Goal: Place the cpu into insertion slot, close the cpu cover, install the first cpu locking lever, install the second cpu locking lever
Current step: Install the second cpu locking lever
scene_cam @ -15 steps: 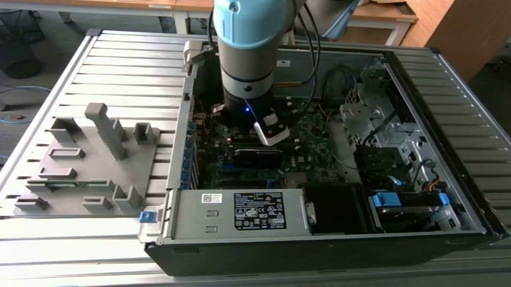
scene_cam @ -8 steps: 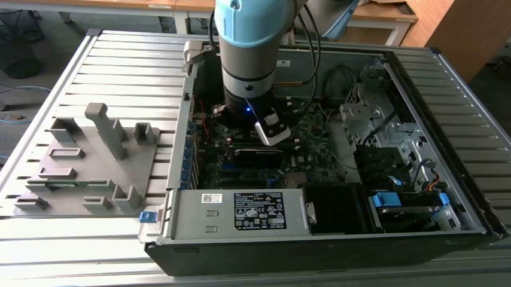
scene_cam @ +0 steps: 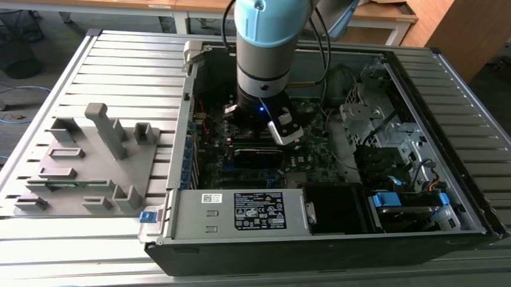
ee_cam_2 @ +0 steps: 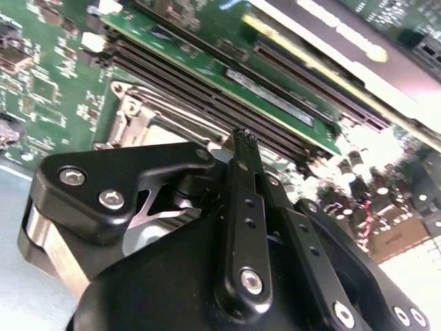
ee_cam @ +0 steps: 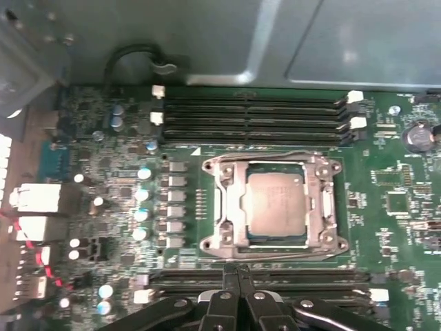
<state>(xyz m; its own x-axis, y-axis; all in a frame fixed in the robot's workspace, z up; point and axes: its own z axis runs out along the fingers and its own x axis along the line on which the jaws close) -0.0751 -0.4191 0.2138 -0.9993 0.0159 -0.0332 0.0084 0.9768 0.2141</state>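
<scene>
cpu (ee_cam: 276, 205): seated in the motherboard (ee_cam: 103, 138) socket, grey top showing.
cpu cover (ee_cam: 227, 203): lying down flat around the chip.
gripper (ee_cam: 238, 274): fingers pressed together, empty, just beside the socket, over memory slots (ee_cam: 248, 114).

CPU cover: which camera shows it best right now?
The first wrist view: the cpu cover appears whole, framing the cpu. The second wrist view shows one corner of it behind the end effector.

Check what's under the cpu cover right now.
The cpu sits seated beneath the cpu cover, its metal top showing through the window. The frame hides the chip's edges and socket contacts.
</scene>
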